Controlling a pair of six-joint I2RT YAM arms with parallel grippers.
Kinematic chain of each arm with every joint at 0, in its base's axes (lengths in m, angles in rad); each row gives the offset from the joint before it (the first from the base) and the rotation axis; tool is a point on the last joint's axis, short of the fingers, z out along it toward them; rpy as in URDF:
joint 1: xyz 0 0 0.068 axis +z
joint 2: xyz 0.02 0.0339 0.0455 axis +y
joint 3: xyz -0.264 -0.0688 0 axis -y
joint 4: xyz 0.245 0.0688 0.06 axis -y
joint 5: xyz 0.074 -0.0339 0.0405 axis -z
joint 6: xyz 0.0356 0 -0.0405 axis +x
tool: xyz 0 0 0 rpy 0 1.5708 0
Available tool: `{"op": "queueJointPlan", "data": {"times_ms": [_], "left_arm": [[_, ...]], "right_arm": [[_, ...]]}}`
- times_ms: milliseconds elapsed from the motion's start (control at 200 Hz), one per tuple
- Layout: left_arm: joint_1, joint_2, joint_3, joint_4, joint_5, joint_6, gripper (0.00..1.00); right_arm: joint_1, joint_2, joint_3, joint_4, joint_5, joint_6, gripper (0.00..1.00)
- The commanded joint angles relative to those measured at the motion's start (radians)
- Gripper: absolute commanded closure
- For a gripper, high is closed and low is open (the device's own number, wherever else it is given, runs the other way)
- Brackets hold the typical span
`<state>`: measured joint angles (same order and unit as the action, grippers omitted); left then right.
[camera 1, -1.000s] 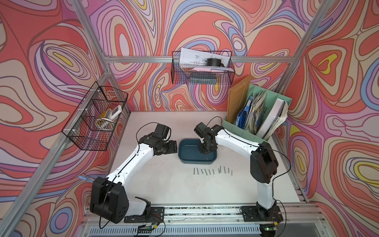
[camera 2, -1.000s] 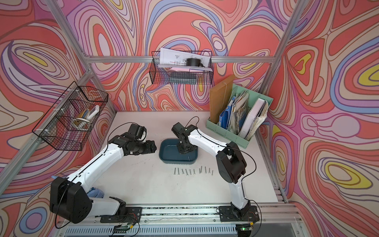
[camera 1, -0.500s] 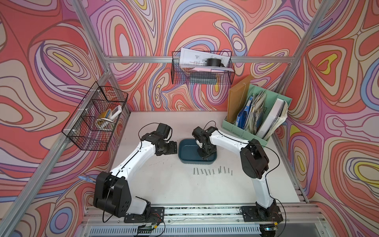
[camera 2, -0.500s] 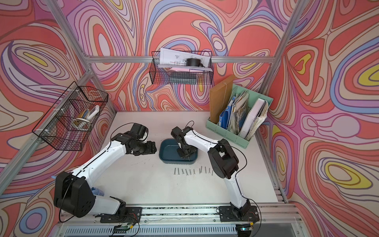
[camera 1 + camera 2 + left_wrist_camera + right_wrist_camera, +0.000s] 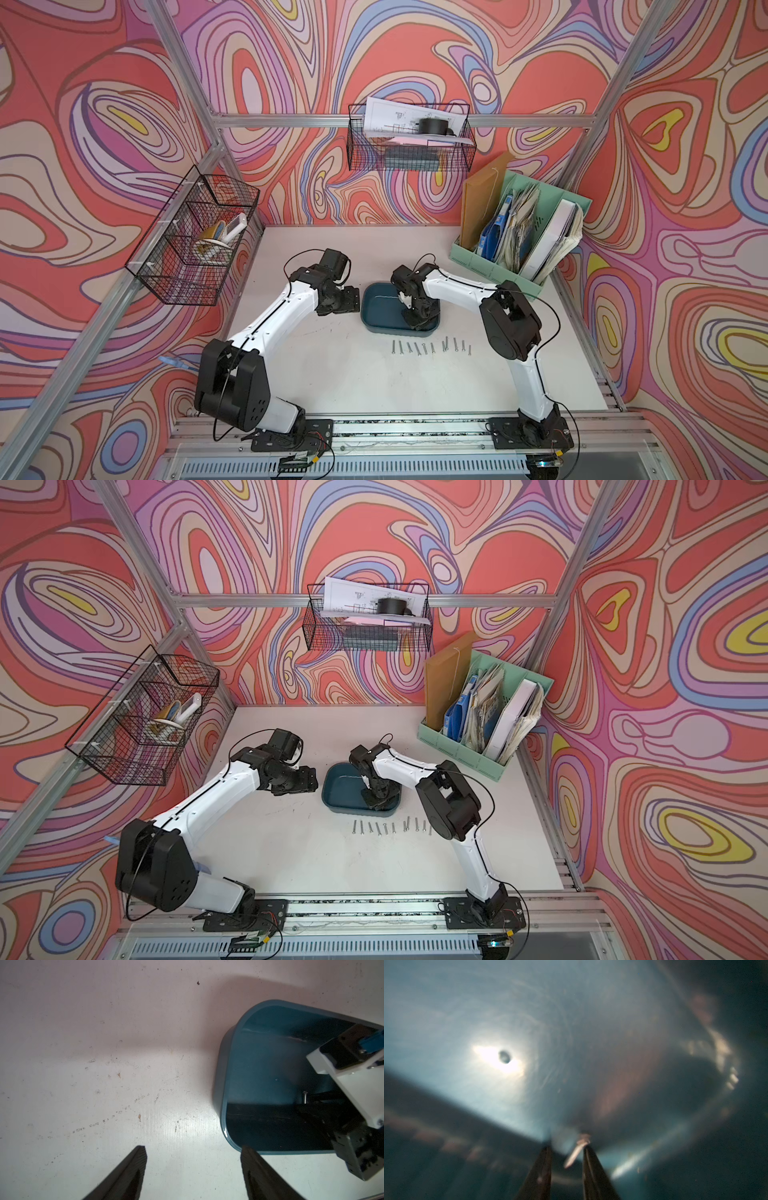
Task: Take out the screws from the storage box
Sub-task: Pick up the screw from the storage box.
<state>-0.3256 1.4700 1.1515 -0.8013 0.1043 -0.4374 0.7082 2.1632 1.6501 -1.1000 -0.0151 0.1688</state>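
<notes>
Two white-and-black robot arms reached over a pale bench inside a booth with swirling red, pink and purple walls. In both top views, the storage box, a shallow dark teal tray, sat near the middle of the bench. About ten silver screws lay in a rough row on the bench just in front of the box, outside it. The right arm bent down into the box, with the right jaws low over its floor near the front wall. The left arm ended just beside the box's left end, with the left jaws outside the rim. A mint-green file organiser stood at the back right. A black wire basket hung on the left wall and a second wire basket on the back wall. In the left wrist view, the left jaws stood wide apart, released, over bare scuffed bench, with one fingertip close to the box rim. Inside the box, one screw stood beside the right arm's dark fingers. In the blurred right wrist view, the right jaws were narrowly parted above the teal floor. The screw sat in the gap, leaning on one finger. Whether they pinched it could not be told.
</notes>
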Motion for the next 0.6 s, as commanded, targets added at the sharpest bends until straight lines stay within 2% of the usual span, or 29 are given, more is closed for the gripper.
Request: {"op": "queueJointPlan", "data": {"times_ms": [0, 305, 596], "left_arm": [[0.008, 0.007, 0.027, -0.043, -0.01, 0.011, 0.23], [0.007, 0.003, 0.038, -0.059, -0.028, 0.01, 0.23], [0.007, -0.003, 0.039, -0.058, -0.034, 0.016, 0.23]], "right_arm": [[-0.001, 0.044, -0.009, 0.044, 0.013, -0.005, 0.78], [-0.006, 0.104, 0.096, 0.062, 0.078, 0.013, 1.0], [-0.042, 0.089, 0.162, 0.048, 0.087, 0.043, 1.0]]}}
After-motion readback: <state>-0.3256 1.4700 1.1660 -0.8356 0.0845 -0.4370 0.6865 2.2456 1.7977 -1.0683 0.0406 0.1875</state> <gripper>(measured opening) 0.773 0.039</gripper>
